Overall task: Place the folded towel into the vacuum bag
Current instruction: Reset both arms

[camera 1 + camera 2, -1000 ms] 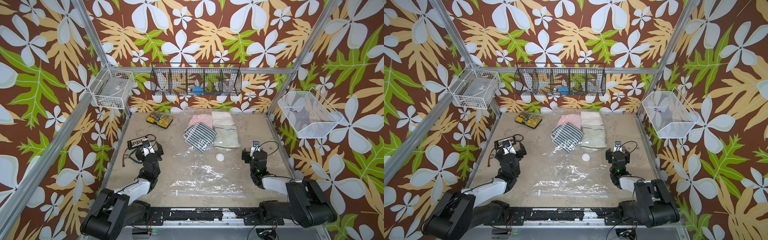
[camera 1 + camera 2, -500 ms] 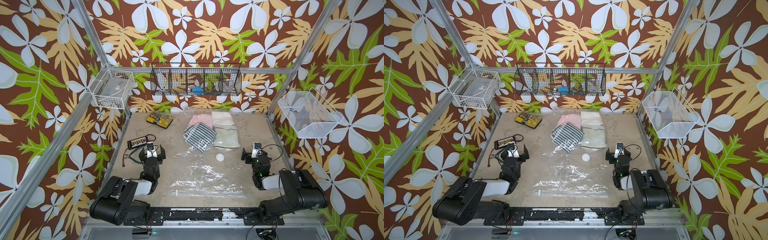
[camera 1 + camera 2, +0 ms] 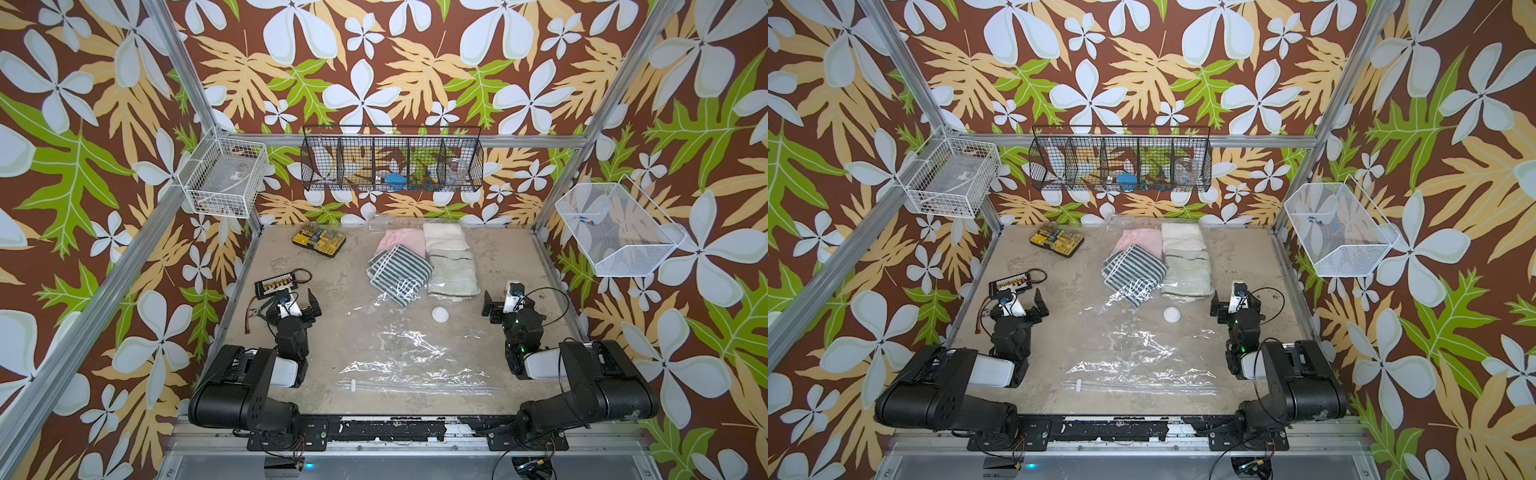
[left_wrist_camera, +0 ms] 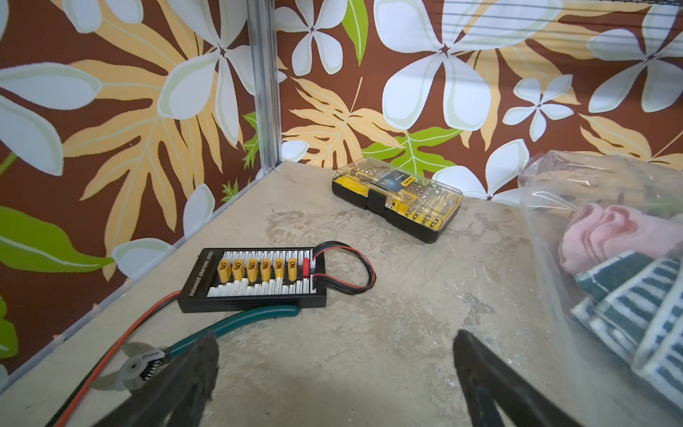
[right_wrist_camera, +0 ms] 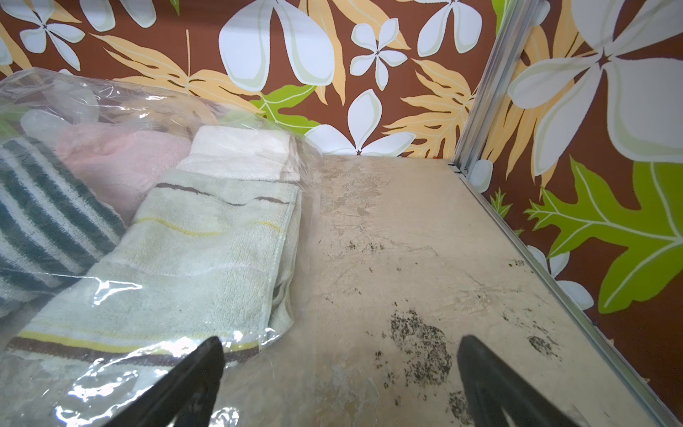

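The vacuum bag (image 3: 409, 353) (image 3: 1136, 353) lies flat along the middle of the table in both top views. Its round white valve cap (image 3: 440, 314) faces up, and the zip strip (image 3: 415, 384) with a small white slider is at the near end. Several folded towels lie under the plastic at the far end: striped (image 3: 399, 270), pale green (image 3: 451, 272) (image 5: 207, 258), pink (image 3: 399, 241) and white (image 3: 442, 237). My left gripper (image 3: 289, 305) (image 4: 334, 355) is open over bare table, left of the bag. My right gripper (image 3: 511, 301) (image 5: 340, 355) is open beside the bag's right edge, holding nothing.
A yellow bit case (image 3: 319, 240) (image 4: 397, 196) sits at the back left. A black connector board (image 3: 277, 284) (image 4: 255, 277) and green-handled cutters (image 4: 221, 327) lie just past my left gripper. Wire baskets (image 3: 390, 164) hang on the walls.
Both arms still reach out over the table. The grippers stay about where they were, open. The bag and towels have not moved.
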`<control>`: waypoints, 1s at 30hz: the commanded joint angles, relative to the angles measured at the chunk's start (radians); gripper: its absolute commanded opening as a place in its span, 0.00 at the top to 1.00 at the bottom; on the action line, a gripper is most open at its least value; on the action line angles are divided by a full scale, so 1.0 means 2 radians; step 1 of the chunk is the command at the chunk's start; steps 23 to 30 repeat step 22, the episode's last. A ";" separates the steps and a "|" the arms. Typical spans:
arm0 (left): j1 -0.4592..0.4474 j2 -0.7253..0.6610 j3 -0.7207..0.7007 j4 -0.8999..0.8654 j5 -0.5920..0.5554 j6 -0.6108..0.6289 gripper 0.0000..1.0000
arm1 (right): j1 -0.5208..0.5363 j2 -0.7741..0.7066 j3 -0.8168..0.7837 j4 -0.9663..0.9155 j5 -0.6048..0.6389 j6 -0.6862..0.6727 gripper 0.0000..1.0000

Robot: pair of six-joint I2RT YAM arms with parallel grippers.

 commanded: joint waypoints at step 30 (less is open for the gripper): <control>-0.015 0.003 0.002 0.019 -0.007 0.008 0.00 | 0.000 -0.002 0.001 0.014 -0.001 0.002 0.01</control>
